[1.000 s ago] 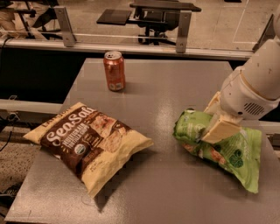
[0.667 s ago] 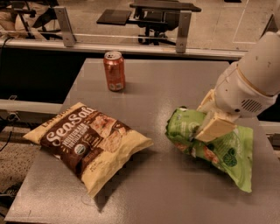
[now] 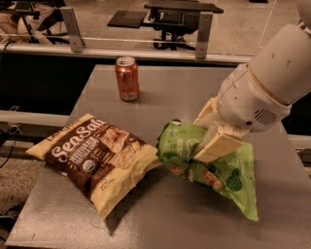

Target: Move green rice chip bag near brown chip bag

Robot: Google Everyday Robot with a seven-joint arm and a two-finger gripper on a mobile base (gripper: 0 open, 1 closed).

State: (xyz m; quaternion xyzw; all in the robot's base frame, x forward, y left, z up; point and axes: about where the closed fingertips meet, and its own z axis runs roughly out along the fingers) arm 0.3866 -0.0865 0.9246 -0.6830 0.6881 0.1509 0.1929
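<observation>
I've got the gripper (image 3: 208, 146) hauling the green rice chip bag (image 3: 228, 177) further left than before.
Jaws clamped on its upper-left end; long axis trails lower-right from jaws; brown chip bag (image 3: 97, 155) just left, nearly touching.

Orange soda can (image 3: 127, 79) upright, far side of grey table (image 3: 165, 214); office chair (image 3: 182, 7) beyond.

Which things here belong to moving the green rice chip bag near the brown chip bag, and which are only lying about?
For the job: light-green crinkly rice chip bag; large dark-brown puffy chip bag; gripper, right of centre over the grey flat table, jaws shut on the green bag.
Just lying about: orange metal soda can, upright at the table's far side.
</observation>
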